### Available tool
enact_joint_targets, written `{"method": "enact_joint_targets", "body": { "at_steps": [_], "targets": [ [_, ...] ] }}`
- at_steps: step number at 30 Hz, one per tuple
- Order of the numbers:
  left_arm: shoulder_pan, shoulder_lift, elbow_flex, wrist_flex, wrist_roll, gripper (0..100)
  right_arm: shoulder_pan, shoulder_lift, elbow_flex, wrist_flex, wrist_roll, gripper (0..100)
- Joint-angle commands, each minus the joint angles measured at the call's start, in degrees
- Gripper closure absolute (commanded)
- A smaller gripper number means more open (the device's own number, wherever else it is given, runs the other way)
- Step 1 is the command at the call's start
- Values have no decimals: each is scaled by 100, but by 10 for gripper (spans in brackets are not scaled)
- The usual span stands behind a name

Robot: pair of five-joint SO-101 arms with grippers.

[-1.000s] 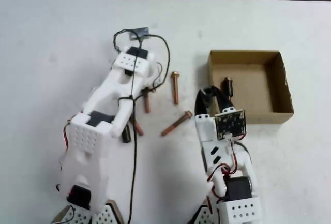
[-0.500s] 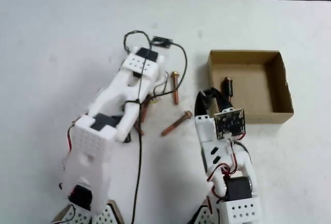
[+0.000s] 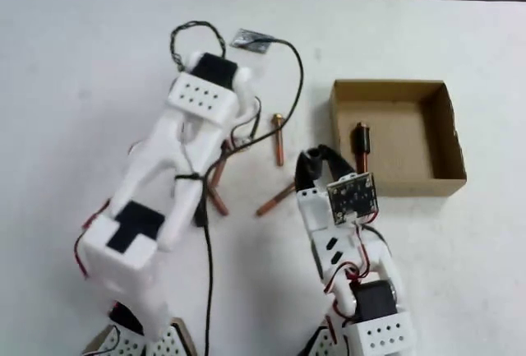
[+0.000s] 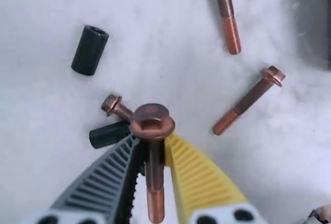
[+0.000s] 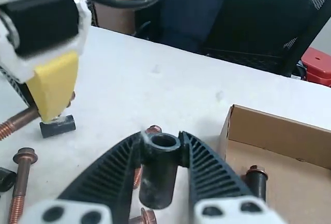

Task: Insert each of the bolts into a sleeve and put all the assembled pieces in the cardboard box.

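My left gripper [image 4: 151, 144] is shut on a copper bolt [image 4: 151, 122], held above the table with its head pointing away from the wrist. Below it lie two black sleeves [image 4: 89, 49] [image 4: 108, 134] and several loose bolts [image 4: 249, 100]. My right gripper [image 5: 160, 149] is shut on an upright black sleeve [image 5: 159, 175]; in the high view it [image 3: 316, 163] sits just left of the cardboard box [image 3: 431, 138]. One assembled bolt and sleeve [image 3: 361, 144] lies inside the box. The left arm's yellow finger [image 5: 54, 84] hangs close ahead of my right gripper.
Loose bolts lie between the arms [image 3: 279, 138] [image 3: 275, 200]. The left arm [image 3: 177, 150] and its black cable [image 3: 292, 68] cover part of the pile. The left arm's small camera board shows beyond. A dark chair stands behind the table's far edge.
The left arm has lifted and swung back toward the left with the bolt. The right gripper has shifted a little left, away from the box, with the sleeve in it.
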Motion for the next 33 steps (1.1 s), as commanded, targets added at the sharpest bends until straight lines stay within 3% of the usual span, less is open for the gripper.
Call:
{"method": "enact_joint_targets", "body": {
  "at_steps": [1, 9, 18, 33],
  "targets": [
    [-13, -919, -26, 325, -35, 978, -101, -66, 53, 13, -9, 971],
    [-127, -2492, 1371, 211, -501, 978, -145, -75, 53, -31, -26, 971],
    [-1086, -4532, 3666, -1081, -1081, 978, -1147, -75, 53, -92, 0, 971],
    [-1138, -8084, 6066, -2954, -1125, 977, -1543, -57, 53, -927, -44, 972]
  ]
}}
